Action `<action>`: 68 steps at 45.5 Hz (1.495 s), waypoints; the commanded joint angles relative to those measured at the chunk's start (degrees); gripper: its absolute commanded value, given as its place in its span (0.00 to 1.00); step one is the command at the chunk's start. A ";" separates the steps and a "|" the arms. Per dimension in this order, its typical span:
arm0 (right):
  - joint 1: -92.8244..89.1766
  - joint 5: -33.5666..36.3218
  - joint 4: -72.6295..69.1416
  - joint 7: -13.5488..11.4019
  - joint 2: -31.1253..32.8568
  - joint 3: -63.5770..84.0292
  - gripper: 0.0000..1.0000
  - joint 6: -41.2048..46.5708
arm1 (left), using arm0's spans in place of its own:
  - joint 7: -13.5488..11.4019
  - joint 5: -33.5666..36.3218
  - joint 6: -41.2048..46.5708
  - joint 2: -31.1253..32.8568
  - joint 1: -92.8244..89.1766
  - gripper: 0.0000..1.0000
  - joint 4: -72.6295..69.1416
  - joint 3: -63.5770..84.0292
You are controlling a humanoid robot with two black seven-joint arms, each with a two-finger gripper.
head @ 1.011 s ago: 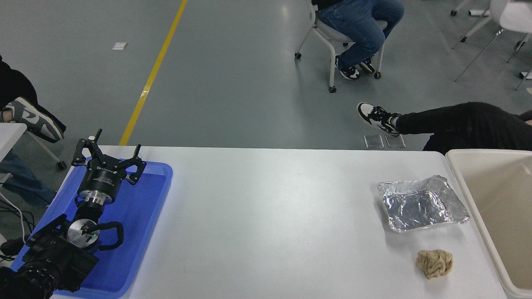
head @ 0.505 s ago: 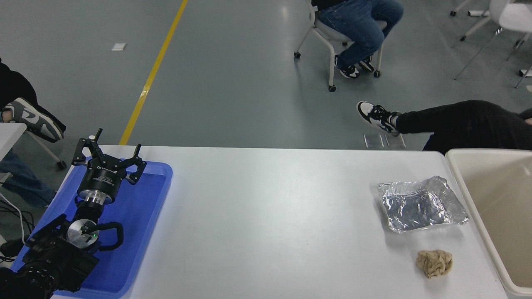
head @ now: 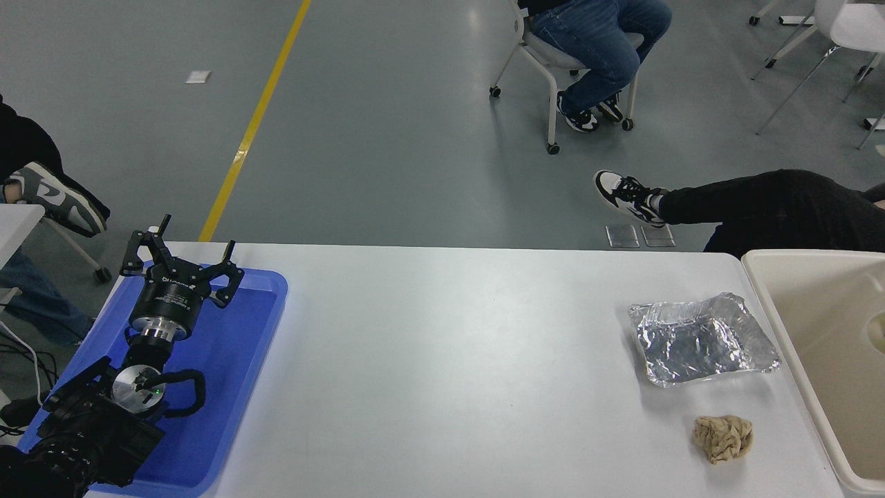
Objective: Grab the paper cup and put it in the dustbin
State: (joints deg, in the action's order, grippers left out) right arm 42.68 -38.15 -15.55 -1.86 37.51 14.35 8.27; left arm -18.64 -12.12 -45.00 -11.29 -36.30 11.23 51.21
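The dustbin [head: 760,277] is a large cream-beige bin at the table's right end, cut off by the picture's edge. A pale rounded shape [head: 878,329] shows inside it at the right edge; I cannot tell whether it is the paper cup. No paper cup shows anywhere on the table. My left gripper [head: 198,232] is parked at the lower left above a blue tray, open and empty. My right arm and gripper are out of view.
A crinkled foil tray [head: 702,339] lies just left of the bin, with a crumpled tan paper ball [head: 722,438] in front of it. A shallow blue tray [head: 235,346] sits under the left arm. People sit on chairs beyond the table's far edge.
A pale rounded shape has appeared inside the bin at the picture's right edge. The left arm, foil tray and paper ball have not moved.
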 commanded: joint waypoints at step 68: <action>25.69 1.50 -35.25 -4.21 4.58 -1.10 1.00 0.87 | 0.18 0.00 0.00 -0.04 0.00 1.00 0.11 -0.06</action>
State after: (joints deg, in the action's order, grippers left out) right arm 60.01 -35.34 -41.11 -4.95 38.81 5.45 8.91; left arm -18.54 -12.13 -45.00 -11.34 -36.30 11.21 51.16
